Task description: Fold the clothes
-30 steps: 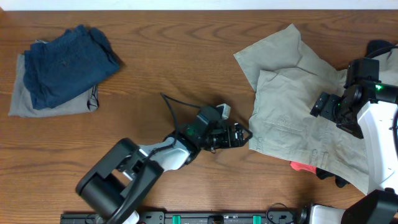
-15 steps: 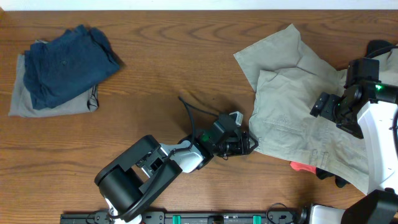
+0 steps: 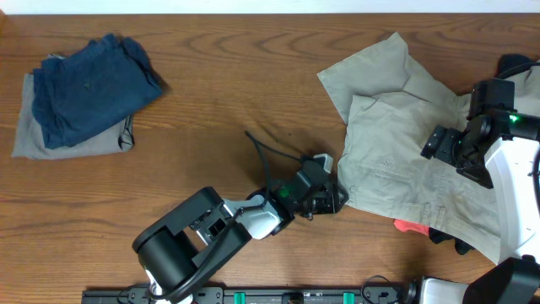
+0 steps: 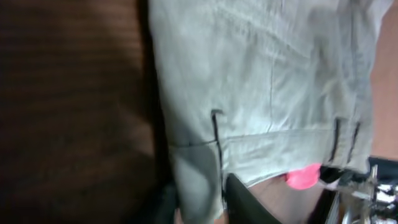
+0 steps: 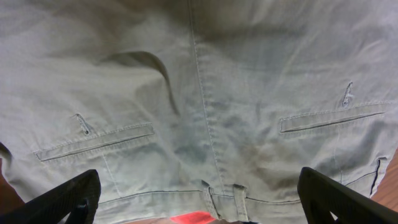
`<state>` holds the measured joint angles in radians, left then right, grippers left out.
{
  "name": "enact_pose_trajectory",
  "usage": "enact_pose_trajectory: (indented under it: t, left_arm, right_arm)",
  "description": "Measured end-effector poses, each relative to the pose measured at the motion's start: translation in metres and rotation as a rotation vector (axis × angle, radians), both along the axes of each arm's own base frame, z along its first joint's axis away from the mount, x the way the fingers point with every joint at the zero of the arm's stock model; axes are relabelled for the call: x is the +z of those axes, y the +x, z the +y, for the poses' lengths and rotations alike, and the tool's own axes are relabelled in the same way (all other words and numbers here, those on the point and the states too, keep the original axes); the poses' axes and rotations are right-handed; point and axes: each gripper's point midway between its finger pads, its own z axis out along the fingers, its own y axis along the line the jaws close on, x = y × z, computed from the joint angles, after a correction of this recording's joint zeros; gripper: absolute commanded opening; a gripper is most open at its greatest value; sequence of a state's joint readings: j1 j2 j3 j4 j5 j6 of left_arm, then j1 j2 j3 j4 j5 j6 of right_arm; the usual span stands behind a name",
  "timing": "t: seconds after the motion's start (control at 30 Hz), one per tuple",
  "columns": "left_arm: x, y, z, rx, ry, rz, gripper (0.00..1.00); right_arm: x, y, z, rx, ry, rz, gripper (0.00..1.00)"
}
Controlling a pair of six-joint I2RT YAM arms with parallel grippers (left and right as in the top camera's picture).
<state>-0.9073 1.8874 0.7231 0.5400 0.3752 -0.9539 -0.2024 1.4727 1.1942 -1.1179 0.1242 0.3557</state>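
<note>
Light khaki-grey shorts (image 3: 396,127) lie spread on the right of the table, the largest of the clothes. My left gripper (image 3: 337,198) is at their lower-left corner. In the left wrist view that corner of the shorts (image 4: 267,74) runs down between the two dark fingers (image 4: 245,202), and the left gripper (image 4: 199,202) is closing on the fabric. My right gripper (image 3: 439,143) hovers over the shorts' right side. It stands wide open (image 5: 199,205) above the waistband and stitched pockets (image 5: 205,124), gripping nothing.
A dark blue garment (image 3: 89,84) lies folded on a grey one (image 3: 34,139) at the far left. A red garment (image 3: 413,226) peeks out under the shorts' front edge, also seen as a pink patch (image 4: 303,177). Black fabric (image 3: 516,67) lies at the right edge.
My left gripper has slid right to the shorts' lower-left corner and is closing on the fabric. The right arm has not moved.
</note>
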Motion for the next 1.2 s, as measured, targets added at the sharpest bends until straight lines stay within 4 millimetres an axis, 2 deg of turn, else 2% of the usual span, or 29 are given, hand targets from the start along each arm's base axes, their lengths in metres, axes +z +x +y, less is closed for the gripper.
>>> enact_pose_trajectory:
  t: [0.1, 0.33, 0.43, 0.5, 0.57, 0.63, 0.8, 0.87, 0.93, 0.97, 1.03, 1.2]
  left_arm:
    - [-0.002, 0.000, 0.000, -0.001, 0.011, -0.009, 0.06]
    - [-0.004, 0.001, 0.003, -0.035, 0.032, -0.054, 0.06]
    - [-0.005, 0.003, 0.013, -0.074, 0.068, -0.078, 0.06]
    - [0.003, 0.008, 0.024, -0.087, 0.088, -0.095, 0.06]
    - [0.027, 0.018, 0.035, -0.081, 0.078, -0.131, 0.06]
    - [0.067, 0.029, 0.044, -0.065, 0.022, -0.189, 0.06]
    - [0.200, 0.048, 0.067, -0.018, -0.198, -0.428, 0.06]
    - [0.241, 0.050, 0.083, 0.018, -0.252, -0.513, 0.06]
    - [0.269, 0.055, 0.105, 0.070, -0.276, -0.576, 0.06]
    - [0.276, 0.059, 0.118, 0.105, -0.273, -0.594, 0.06]
    - [0.278, 0.071, 0.143, 0.179, -0.241, -0.593, 0.06]
    - [0.251, 0.121, 0.222, 0.405, -0.105, -0.558, 0.06]
  right_arm:
    - [0.000, 0.000, 0.000, 0.000, 0.000, 0.000, 0.99]
    - [0.000, 0.000, 0.000, 0.000, 0.000, 0.000, 0.99]
    - [0.000, 0.000, 0.000, 0.000, 0.000, 0.000, 0.99]
    - [0.000, 0.000, 0.000, 0.000, 0.000, 0.000, 0.99]
    - [0.000, 0.001, -0.001, -0.001, -0.005, -0.003, 0.99]
    - [0.000, 0.001, -0.002, -0.002, -0.010, -0.005, 0.99]
    - [0.001, 0.002, -0.009, -0.020, -0.024, -0.012, 0.99]
    - [0.001, 0.001, -0.011, -0.024, -0.031, -0.010, 0.99]
    - [0.001, 0.002, -0.011, -0.023, -0.031, -0.012, 0.99]
    - [0.002, 0.002, -0.011, -0.023, -0.032, -0.013, 0.99]
    - [0.002, 0.002, -0.011, -0.023, -0.033, -0.013, 0.99]
    - [0.002, 0.004, -0.012, -0.024, -0.039, -0.020, 0.99]
